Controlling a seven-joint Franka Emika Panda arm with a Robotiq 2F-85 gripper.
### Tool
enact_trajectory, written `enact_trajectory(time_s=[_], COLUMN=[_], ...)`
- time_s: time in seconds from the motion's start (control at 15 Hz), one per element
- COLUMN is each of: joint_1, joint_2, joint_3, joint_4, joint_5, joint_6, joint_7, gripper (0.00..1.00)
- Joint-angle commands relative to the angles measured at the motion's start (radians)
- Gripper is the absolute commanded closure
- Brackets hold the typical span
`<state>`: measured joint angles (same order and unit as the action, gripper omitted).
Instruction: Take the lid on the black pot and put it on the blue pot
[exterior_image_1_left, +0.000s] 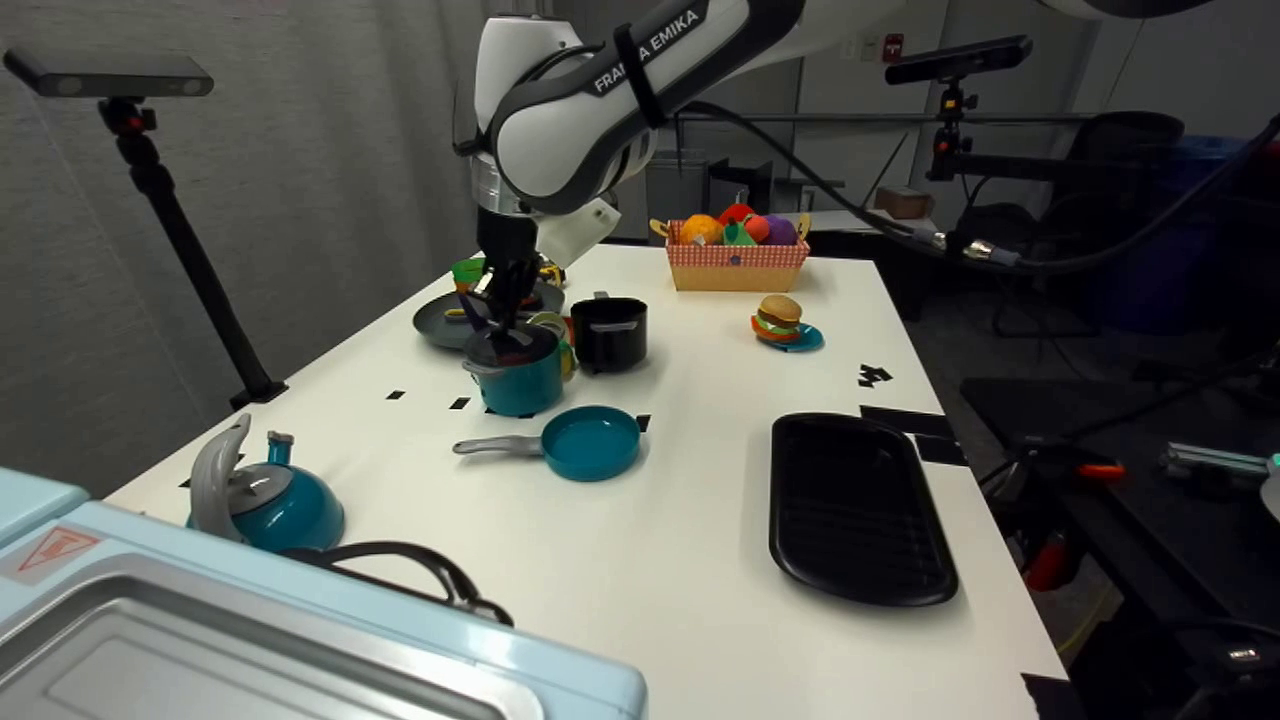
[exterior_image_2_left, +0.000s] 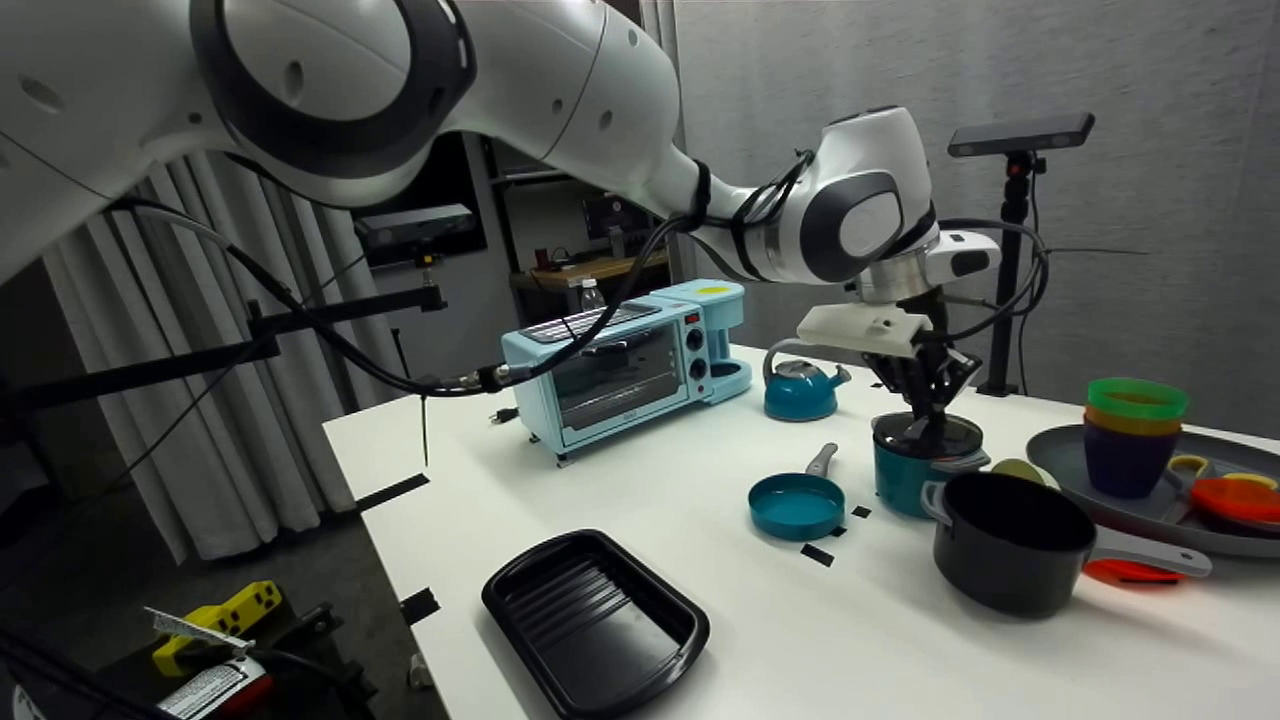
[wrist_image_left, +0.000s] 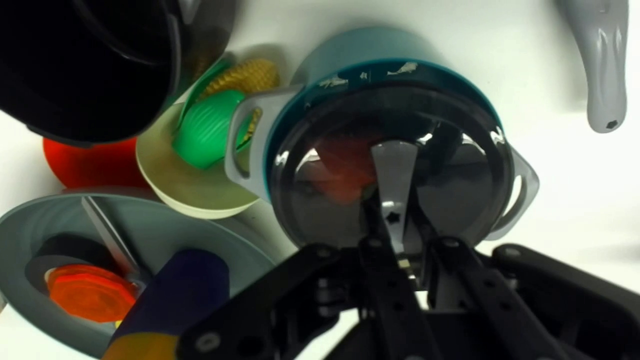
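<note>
The lid (wrist_image_left: 325, 215) is round dark glass with a grey bridge handle. It lies over the mouth of the blue pot (wrist_image_left: 370, 47), slightly off centre in the wrist view. In both exterior views it appears roughly level at the rim of the blue pot (exterior_image_1_left: 520, 390) (exterior_image_2_left: 900, 485); whether it fully rests there is unclear. Through the glass something red shows inside. My gripper (wrist_image_left: 395, 202) points down with its fingers closed on both sides of the lid's handle; the fingertips are partly hidden. The black pot (exterior_image_2_left: 1010, 560) (exterior_image_1_left: 610, 345) stands uncovered beside the blue pot.
A teal frying pan (exterior_image_1_left: 590, 440) lies close to the blue pot. A grey oval plate (wrist_image_left: 30, 220) with stacked cups (exterior_image_2_left: 1130, 450) and a pale bowl (wrist_image_left: 200, 195) are near the pots. A black tray (exterior_image_2_left: 590, 620), kettle (exterior_image_2_left: 800, 390) and toaster oven (exterior_image_2_left: 620, 370) stand farther off.
</note>
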<state>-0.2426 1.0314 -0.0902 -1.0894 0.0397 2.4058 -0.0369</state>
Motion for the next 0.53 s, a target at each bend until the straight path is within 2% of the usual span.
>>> enact_trajectory(time_s=[0.0,0.07,0.13,0.2,0.47], joint_1=[-0.002,-0.003,-0.003,-0.004,-0.002], joint_2=[0.028,0.027,0.027,0.026,0.016], joint_3=[0.003,0.004,0.005,0.004,0.004], joint_4=[0.035,0.036,0.036,0.035,0.022], joint_5=[-0.006,-0.004,-0.004,-0.004,-0.005], joint_6=[-0.013,-0.017,-0.017,-0.015,-0.01], joint_7=[-0.006,-0.005,-0.007,-0.007,-0.01], gripper=[0.96,0.88,0.6,0.59,0.3])
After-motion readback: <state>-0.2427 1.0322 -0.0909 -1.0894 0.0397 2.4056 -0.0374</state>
